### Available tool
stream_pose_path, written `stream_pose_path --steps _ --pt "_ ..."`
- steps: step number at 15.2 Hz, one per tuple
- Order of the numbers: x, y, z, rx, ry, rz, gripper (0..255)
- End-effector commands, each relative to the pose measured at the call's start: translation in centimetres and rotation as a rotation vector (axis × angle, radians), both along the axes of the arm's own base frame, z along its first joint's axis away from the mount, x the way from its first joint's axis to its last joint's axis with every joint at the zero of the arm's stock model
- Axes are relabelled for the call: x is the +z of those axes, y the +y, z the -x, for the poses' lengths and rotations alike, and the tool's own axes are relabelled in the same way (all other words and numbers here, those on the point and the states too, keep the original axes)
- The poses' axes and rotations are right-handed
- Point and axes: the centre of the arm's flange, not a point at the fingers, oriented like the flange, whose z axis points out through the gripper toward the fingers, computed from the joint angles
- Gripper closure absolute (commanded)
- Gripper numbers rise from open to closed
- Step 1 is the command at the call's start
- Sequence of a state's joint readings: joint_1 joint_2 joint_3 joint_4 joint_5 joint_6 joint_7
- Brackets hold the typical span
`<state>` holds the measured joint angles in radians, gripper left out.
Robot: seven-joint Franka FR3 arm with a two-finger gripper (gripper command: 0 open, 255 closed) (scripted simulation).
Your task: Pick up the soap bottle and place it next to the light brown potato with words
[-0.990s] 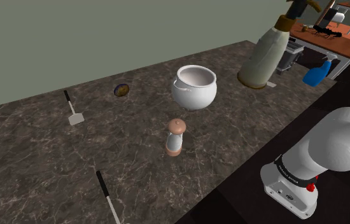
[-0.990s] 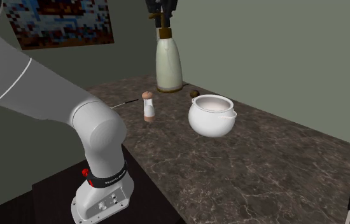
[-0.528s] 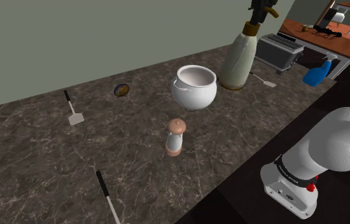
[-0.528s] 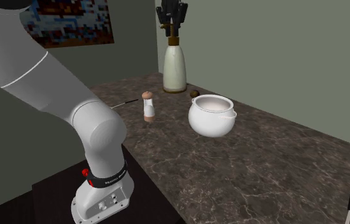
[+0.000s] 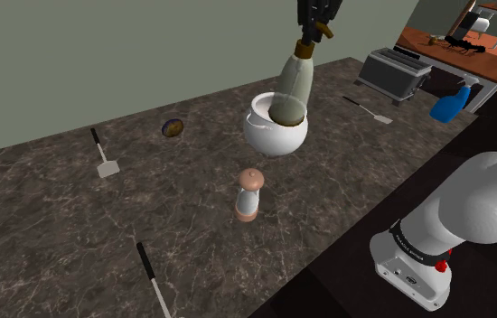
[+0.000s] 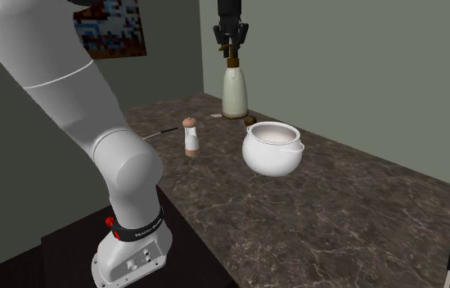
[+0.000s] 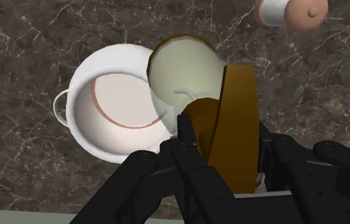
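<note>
Carrying soap bottle (image 5: pixel 292 86) leftward in shoulder view, now hanging over white pot (image 5: pixel 269 140) | fingers (image 7: pixel 193 162) clamping its pump | closing on potato (image 5: pixel 173 128), placement pending

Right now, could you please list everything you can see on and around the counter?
Pale soap bottle with brown pump: one, cream-green, held aloft near the pot.
Round white pot: one, white, mid-counter.
Small brown potato: one, brown, toward the wall.
Tan-topped shaker: one, white, nearer the stand than the pot.
Spatulas: two, white, dark handles; one near the potato, the other near the toaster.
Black-handled utensil: one, near edge.
Silver toaster: one, far end.
Blue spray bottle: one, beyond the toaster.
White arm: one.
Black gripper: one, shut on the pump.
</note>
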<state>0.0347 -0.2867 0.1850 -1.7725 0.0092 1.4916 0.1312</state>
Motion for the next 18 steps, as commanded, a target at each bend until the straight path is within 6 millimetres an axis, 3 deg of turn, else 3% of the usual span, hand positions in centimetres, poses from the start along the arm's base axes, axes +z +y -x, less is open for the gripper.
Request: stream_pose_path --steps 1,18 --pt "-1.0 0.8 -2.2 0.0 -0.001 -0.001 255" --pt "-9.5 10.4 -20.6 0.0 -0.001 -0.001 255"
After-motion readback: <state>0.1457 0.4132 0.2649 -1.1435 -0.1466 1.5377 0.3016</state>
